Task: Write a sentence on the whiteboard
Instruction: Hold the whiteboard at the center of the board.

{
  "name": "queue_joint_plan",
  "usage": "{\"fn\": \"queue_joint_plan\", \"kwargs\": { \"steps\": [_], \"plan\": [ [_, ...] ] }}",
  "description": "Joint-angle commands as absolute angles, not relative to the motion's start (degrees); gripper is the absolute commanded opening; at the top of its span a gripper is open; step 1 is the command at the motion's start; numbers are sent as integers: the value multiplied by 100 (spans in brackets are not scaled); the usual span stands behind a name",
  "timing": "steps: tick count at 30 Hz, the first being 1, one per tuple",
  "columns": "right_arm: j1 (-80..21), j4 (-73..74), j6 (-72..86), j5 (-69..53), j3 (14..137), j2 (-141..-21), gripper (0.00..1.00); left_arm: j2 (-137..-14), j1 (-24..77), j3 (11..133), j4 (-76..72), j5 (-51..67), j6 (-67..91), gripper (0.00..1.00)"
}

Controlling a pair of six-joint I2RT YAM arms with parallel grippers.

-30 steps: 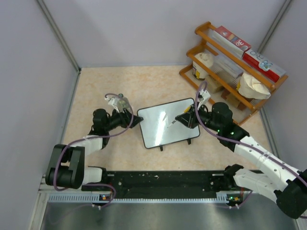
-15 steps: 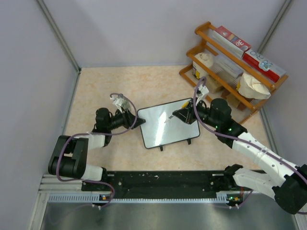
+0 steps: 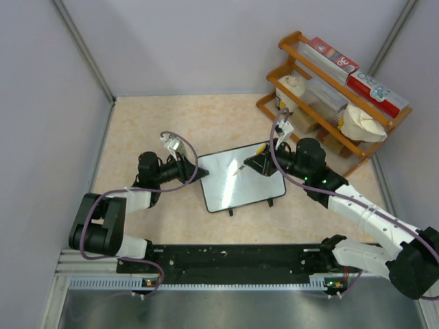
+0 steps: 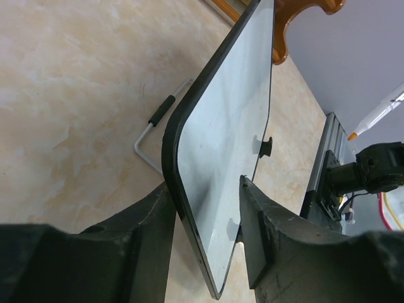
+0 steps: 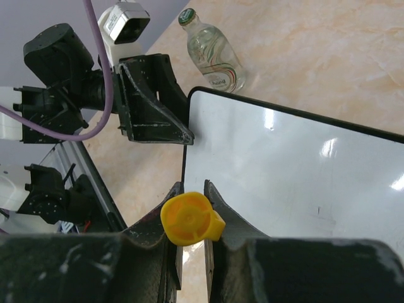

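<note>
Astride the whiteboard's (image 3: 226,186) left edge with the left tool (image 4: 205,183) (whether clamped, cannot tell); pinching an orange-capped marker (image 5: 189,218) in the right tool (image 5: 191,185).

A robotics lab cell: grey partition walls (image 3: 226,41) box in a beige tabletop (image 3: 206,116) with a black mounting rail (image 3: 233,257).

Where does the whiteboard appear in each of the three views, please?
Top external: whiteboard at the picture's centre.
Left wrist: edge-on at centre, between the fingers of the left gripper.
Right wrist: fills the right half.
Shared landmark: the left gripper at the board's left edge.
</note>
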State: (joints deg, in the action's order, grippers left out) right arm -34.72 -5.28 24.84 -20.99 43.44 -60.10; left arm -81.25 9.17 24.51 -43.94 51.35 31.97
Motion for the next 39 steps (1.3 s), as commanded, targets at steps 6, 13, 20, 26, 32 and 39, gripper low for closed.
{"fn": "queue_joint_plan", "kwargs": {
  "steps": [6, 13, 20, 26, 32, 39],
  "plan": [
    [-3630, -1362, 2400, -2101, 4816, -6425, 0, -8051, 932, 2672, -4245, 5221, 2927, 36],
    [-3858, -1678, 2206, -1671, 4922, -6644, 0, -7911, 932, 2549, -4210, 5203, 2927, 31],
    [-4210, -1863, 1934, -1240, 5054, -7013, 0, -7866, 940, 2443, -4333, 5238, 2997, 10],
    [-4587, -2100, 1618, -678, 5036, -7119, 0, -7928, 949, 2452, -4272, 5177, 3006, 0],
    [-4772, -2408, 1398, -18, 4852, -7084, 0, -7936, 949, 2496, -4043, 5063, 2857, 0],
    [-4931, -2549, 1195, 465, 4764, -7163, 0, -7954, 949, 2505, -3981, 5027, 2795, 0]
  ]
}}
